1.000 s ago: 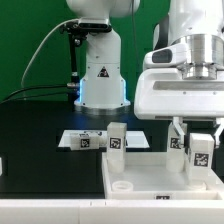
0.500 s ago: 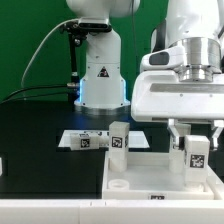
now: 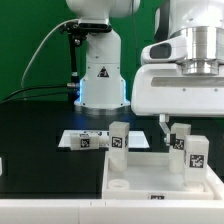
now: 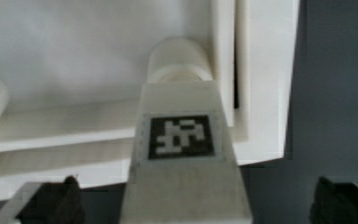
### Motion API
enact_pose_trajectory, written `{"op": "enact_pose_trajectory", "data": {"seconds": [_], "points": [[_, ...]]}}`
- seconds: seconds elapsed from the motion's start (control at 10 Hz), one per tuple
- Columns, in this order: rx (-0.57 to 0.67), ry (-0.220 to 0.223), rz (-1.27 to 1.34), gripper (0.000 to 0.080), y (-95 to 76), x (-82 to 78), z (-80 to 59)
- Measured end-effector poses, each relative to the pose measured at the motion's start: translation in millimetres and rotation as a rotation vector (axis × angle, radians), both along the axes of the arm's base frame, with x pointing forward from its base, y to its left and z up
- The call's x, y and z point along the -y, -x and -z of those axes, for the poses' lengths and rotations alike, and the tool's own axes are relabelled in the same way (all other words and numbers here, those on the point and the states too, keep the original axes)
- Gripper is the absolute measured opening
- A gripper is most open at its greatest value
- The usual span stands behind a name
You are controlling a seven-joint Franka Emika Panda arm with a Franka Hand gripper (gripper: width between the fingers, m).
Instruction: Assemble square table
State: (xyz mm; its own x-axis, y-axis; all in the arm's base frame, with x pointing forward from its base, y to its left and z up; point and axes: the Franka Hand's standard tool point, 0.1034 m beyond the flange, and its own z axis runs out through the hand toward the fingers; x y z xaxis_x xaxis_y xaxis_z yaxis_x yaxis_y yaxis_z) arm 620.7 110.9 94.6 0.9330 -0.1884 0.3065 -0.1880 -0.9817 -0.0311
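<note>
The white square table top (image 3: 150,172) lies flat at the front, with a corner hole (image 3: 122,185) showing. One tagged white leg (image 3: 118,139) stands at its far corner on the exterior view's left. Another leg (image 3: 197,155) stands on the top at the exterior view's right, with a further leg (image 3: 180,138) just behind it. My gripper (image 3: 190,130) hangs above the right leg, open. In the wrist view the leg (image 4: 185,130) stands between my fingers (image 4: 51,203), which are clear of it on both sides; the gripper (image 4: 197,206) holds nothing.
The marker board (image 3: 84,140) lies on the black table behind the top. The big white robot base (image 3: 100,75) with a triangle mark stands at the back, with cables on the exterior view's left.
The gripper has let go of the right leg, opened and risen. The leg stays upright on the table top.
</note>
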Motion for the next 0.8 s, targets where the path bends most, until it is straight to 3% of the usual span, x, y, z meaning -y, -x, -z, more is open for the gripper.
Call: {"op": "enact_pose_trajectory", "data": {"seconds": [0.3, 0.6, 0.7, 0.8], "points": [[-0.155, -0.041, 0.021, 0.0649, -6.4, 4.2, -4.9], [-0.160, -0.053, 0.061, 0.0649, -9.6, 9.4, -4.0], [-0.160, -0.054, 0.068, 0.0557, -9.7, 10.1, -3.9], [-0.160, -0.066, 0.116, 0.0557, -9.7, 10.1, -3.8]]}}
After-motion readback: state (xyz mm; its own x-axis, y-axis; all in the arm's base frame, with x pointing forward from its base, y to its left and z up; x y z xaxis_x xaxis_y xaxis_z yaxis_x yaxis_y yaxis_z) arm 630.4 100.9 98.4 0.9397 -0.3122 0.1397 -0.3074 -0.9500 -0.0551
